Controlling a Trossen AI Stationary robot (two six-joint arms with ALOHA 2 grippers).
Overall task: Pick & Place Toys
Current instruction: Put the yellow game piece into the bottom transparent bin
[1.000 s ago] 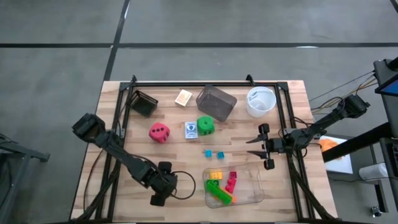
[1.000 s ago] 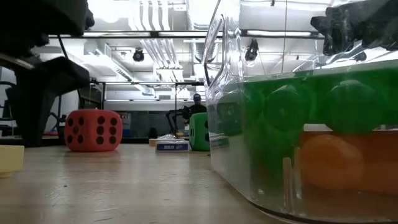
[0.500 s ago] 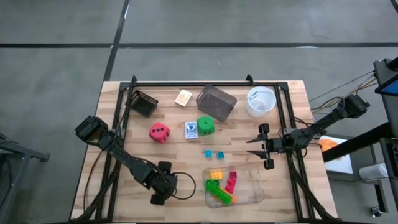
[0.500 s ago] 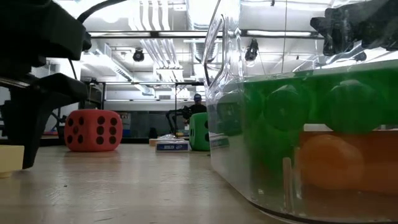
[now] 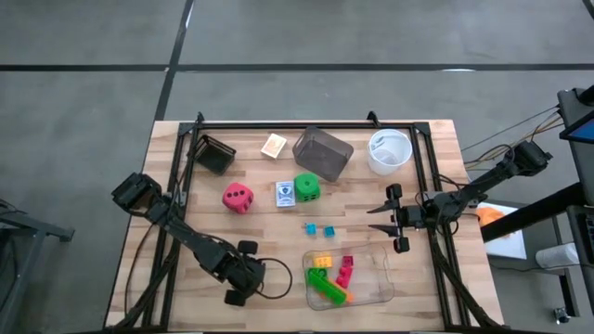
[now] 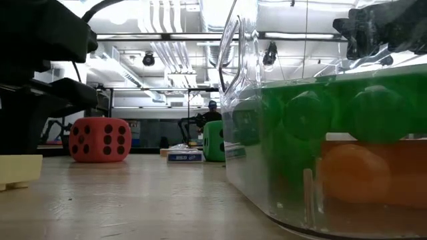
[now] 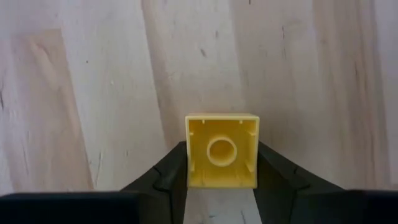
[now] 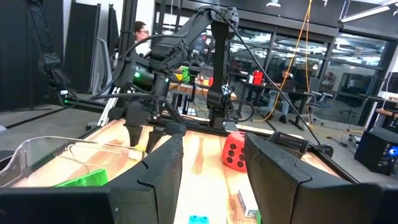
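Observation:
My left gripper (image 5: 236, 295) is at the near left of the table, shut on a small yellow brick (image 7: 222, 151), which also shows in the low view (image 6: 19, 171). My right gripper (image 5: 397, 220) hangs open and empty over the right side, beyond the far right corner of the clear tray (image 5: 382, 283). The tray holds green, yellow, pink and orange bricks (image 5: 329, 278). Two teal bricks (image 5: 318, 228) lie just beyond the tray. The pink-red die (image 5: 238, 197), card pack (image 5: 285, 194), green die (image 5: 307, 187) and tan block (image 5: 274, 146) rest on the table farther back. My left gripper pinches the yellow brick by two opposite side walls (image 7: 189, 155) between its two fingers. The fingers come from above, pointing down. The brick's hollow underside (image 7: 222, 151) faces up toward the wrist camera. I cannot tell whether it rests on the table or is just clear of it.
A white round bowl (image 5: 389, 151), a dark see-through box (image 5: 322, 153) and a small black box (image 5: 214, 154) stand along the far side. A black frame rail (image 5: 306, 124) runs along the table's far edge. Bare wood lies between my left gripper and the tray.
My left gripper has come down around the yellow brick at the near left. In the low view the brick now stands a little farther toward the table's right than before. My right arm has kept still.

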